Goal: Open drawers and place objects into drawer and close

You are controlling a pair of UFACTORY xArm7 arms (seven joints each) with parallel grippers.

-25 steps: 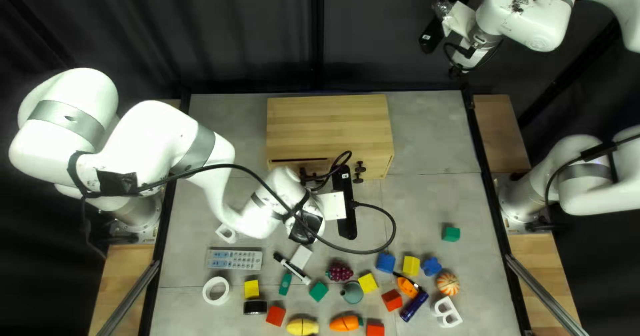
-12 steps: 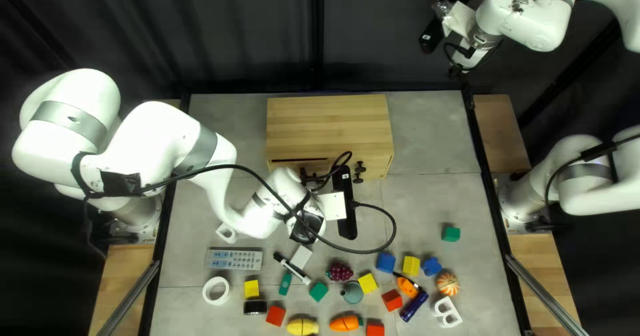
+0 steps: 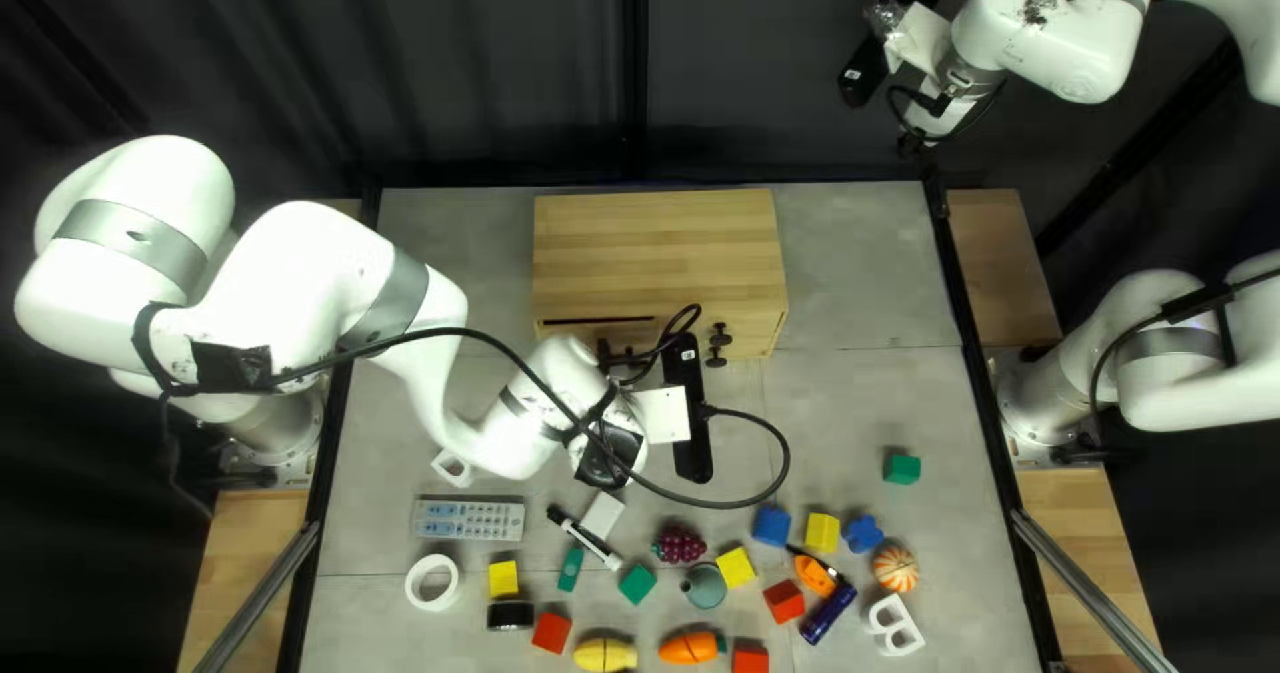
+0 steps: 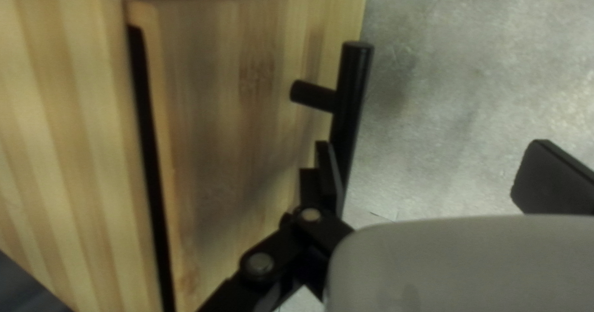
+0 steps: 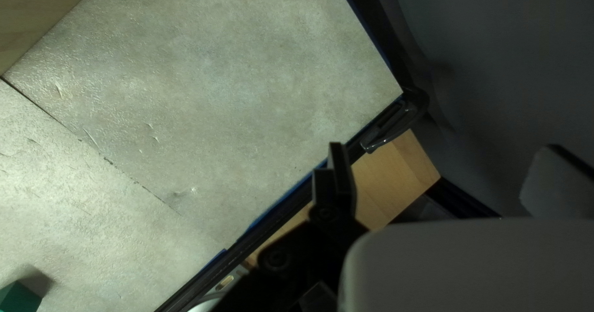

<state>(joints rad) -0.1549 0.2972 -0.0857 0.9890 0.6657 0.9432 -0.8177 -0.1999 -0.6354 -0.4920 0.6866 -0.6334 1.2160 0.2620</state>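
Left claw (image 4: 432,153) is spread, 1 finger at the handle (image 4: 351,95); right claw (image 5: 442,154) spread too. I'd ease the drawer (image 4: 241,114) straight out, no twisting.

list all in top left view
drawer box: 1, wooden, far edge
handles: count unclear, black, box front
blocks: 3 red, 3 yellow, 3 green, 1 blue, 1 white, near half
remote: 1, grey, left
rolls: 1 white, 1 black, near remote
marker: 1, black-white, by remote
grape bunch: 1, maroon, centre
round object: 1, greenish, by grapes
carrot: 1, orange, near edge
toy: 1, yellow, by carrot
ball: 1, striped orange, right
piece: 1, blue, by ball
object: 1, orange and black, right
cylinder: 1, navy, right
letter: 1, white, right
holed piece: 1, white, above remote
table: 1, grey, centre
curtain: 1, black, behind
arms: 2, white, both sides
left gripper: 1, black, open, by handles
right gripper: 1, black, open, raised
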